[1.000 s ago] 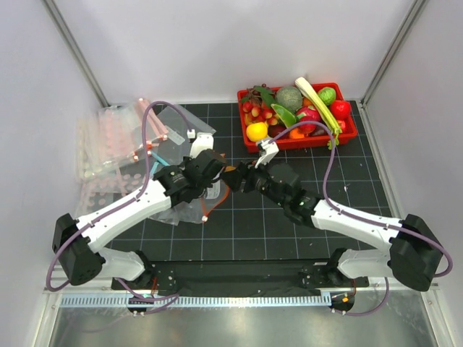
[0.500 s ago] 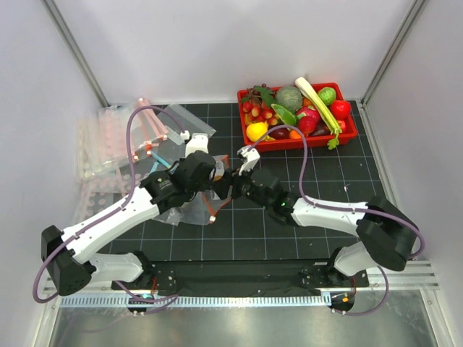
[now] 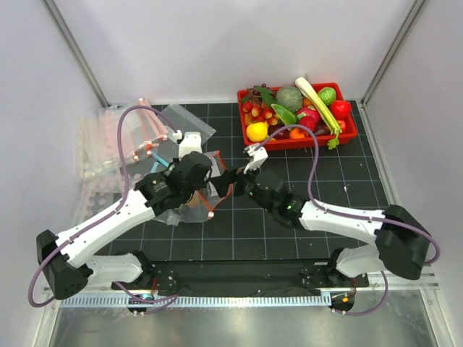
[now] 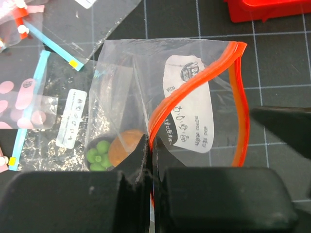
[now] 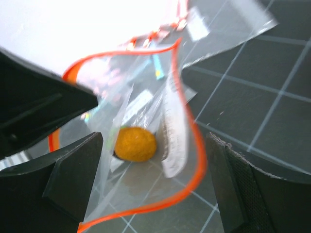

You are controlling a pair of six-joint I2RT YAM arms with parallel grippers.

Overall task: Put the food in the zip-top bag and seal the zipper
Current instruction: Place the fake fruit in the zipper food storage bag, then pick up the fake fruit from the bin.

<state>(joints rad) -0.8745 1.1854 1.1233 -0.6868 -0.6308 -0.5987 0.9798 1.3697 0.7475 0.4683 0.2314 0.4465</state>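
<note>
Filling under way: left gripper (image 4: 149,145) pinches the zipper (image 4: 239,116) of the bag (image 4: 189,111), mouth agape; right gripper (image 5: 154,177) hovers wide open, empty, above orange food (image 5: 136,143) inside. Next, probably: more food, then sealing.

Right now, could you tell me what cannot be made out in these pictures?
- Top external: left gripper and right gripper cover the zip-top bag's contents.
- Left wrist: its fingers hide part of the orange piece.
- Right wrist: glare whitens the bag's far side.
</note>
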